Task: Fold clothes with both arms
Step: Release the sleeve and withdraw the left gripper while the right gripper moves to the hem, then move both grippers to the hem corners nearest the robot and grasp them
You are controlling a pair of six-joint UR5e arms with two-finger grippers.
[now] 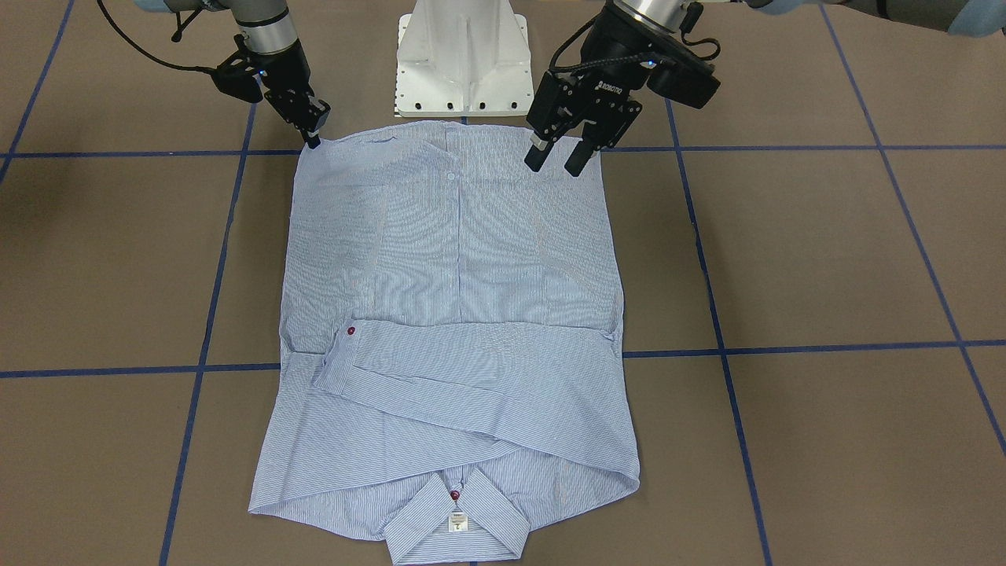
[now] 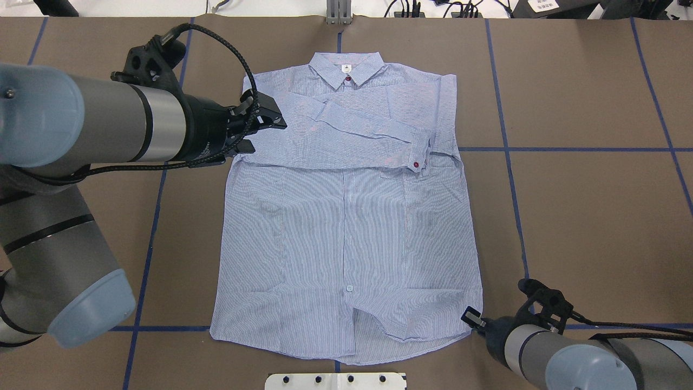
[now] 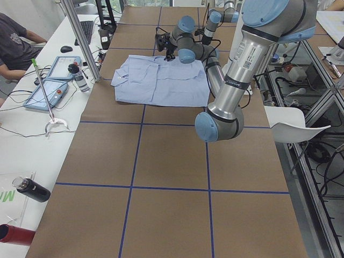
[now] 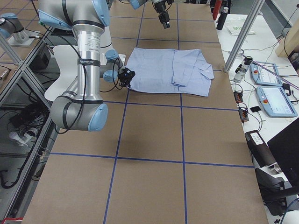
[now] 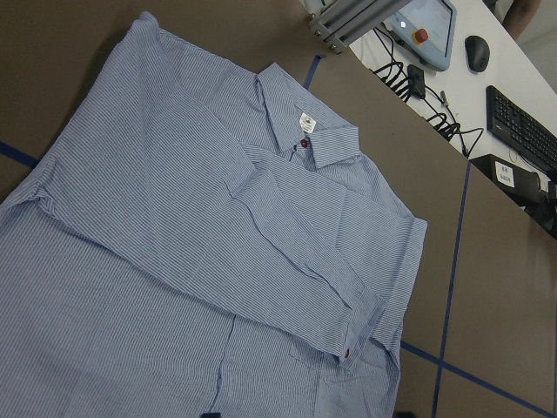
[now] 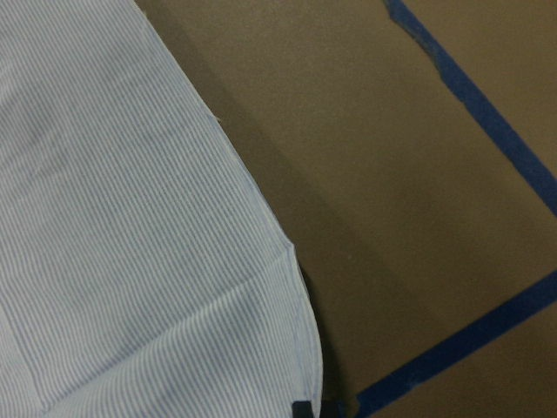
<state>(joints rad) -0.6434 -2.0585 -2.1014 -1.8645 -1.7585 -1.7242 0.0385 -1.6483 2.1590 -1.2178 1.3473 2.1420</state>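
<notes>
Front view: you're seeing the shirt (image 1: 456,275) lying flat and face up on the table (image 1: 825,251), collar away from the robot, hem by its base, one sleeve folded across the chest. The right gripper (image 1: 314,141) is touching the hem corner on the robot's right, its fingers looking pressed together; you can't tell if cloth is caught between them. The left gripper (image 1: 556,165) is hanging above the hem's other side with its fingers spread apart, holding nothing.

Overhead: you're seeing the left gripper (image 2: 269,135) showing over the shirt's (image 2: 346,227) shoulder and folded sleeve, fingers parted. The right gripper (image 2: 470,316) is sitting right at the hem corner.

Left side view: the shirt (image 3: 161,80) is lying far down the table; the grippers are too small to read.

Right side view: the right gripper (image 4: 126,77) is sitting low at the shirt's (image 4: 168,70) near hem corner. The left gripper (image 4: 163,21) is hanging well above the table, apart from the cloth.

Left wrist: you're looking down at the shirt (image 5: 218,244) from well above, collar and crossed sleeve showing.

Right wrist: the hem corner of the shirt (image 6: 113,218) is filling the left half, and a dark fingertip (image 6: 300,407) is showing at the hem's edge.
</notes>
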